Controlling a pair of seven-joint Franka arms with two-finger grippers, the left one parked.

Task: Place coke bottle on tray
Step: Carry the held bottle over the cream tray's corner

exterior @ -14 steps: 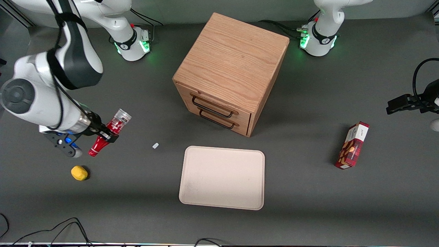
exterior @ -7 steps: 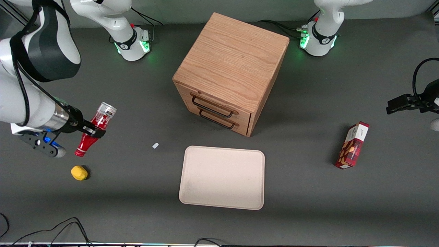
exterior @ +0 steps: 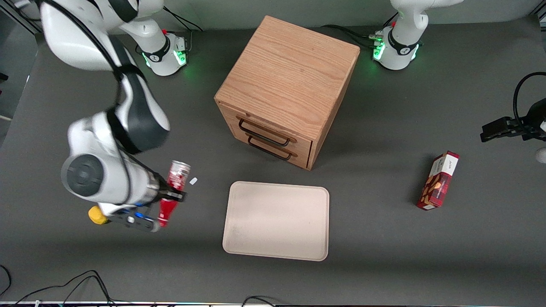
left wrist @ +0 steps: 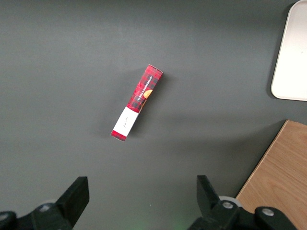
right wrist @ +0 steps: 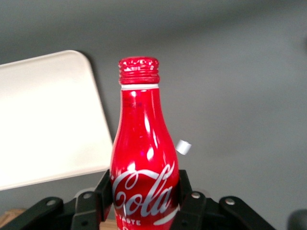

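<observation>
Clearly, gripper (right wrist: 144, 201) clamps "Coca-Cola"-scripted coke bottle (right wrist: 142, 158).

Yellow object (exterior: 96, 215): partly covered by the right arm's wrist, shape not determinable. Coke bottle (right wrist: 143, 158): base end cut by the wrist view's edge; in the front view its middle is covered by the end effector (exterior: 171, 196). Tray (left wrist: 290, 52): cropped by the left wrist view's edge. Small white scrap (exterior: 193, 181) on the desk (exterior: 384, 238): too small to identify.
</observation>
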